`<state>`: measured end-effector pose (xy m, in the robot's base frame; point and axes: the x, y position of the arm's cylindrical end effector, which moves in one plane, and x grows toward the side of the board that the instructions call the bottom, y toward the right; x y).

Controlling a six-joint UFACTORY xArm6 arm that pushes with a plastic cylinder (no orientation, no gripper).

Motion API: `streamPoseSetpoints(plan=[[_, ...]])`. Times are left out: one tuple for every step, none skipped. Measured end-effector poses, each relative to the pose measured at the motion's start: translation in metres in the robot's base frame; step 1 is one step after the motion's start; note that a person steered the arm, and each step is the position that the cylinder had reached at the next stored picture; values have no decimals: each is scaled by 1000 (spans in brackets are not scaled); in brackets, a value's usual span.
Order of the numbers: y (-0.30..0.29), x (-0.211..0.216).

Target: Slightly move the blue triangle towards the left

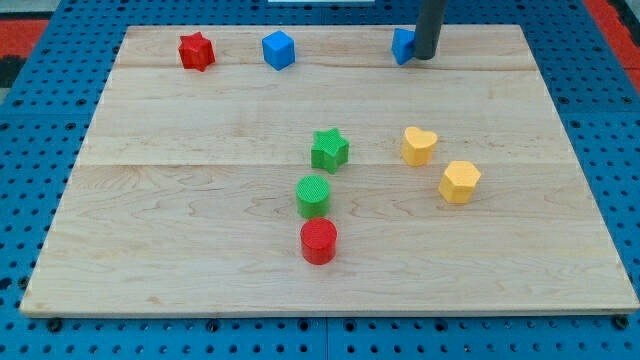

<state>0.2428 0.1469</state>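
Near the view's top edge, my tip [424, 57] presses against the right side of the blue triangle [402, 45], partly hiding it; I have no jaws, only a rod. Leftward along that edge sit a blue cube [278, 49] and a red star [196, 51], with bare board [200, 200] between. No writing shows.

Two red blocks [197, 51] [319, 241], two blue [278, 49] [402, 46], two green [329, 149] [313, 196], two yellow [419, 145] [460, 181].

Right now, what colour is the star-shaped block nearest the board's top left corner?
Red. The red star shows clearly in the camera view.
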Motion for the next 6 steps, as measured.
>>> streamPoseSetpoints(plan=[[4, -23], [-23, -25], [-9, -25], [12, -29], [33, -32], [54, -33]])
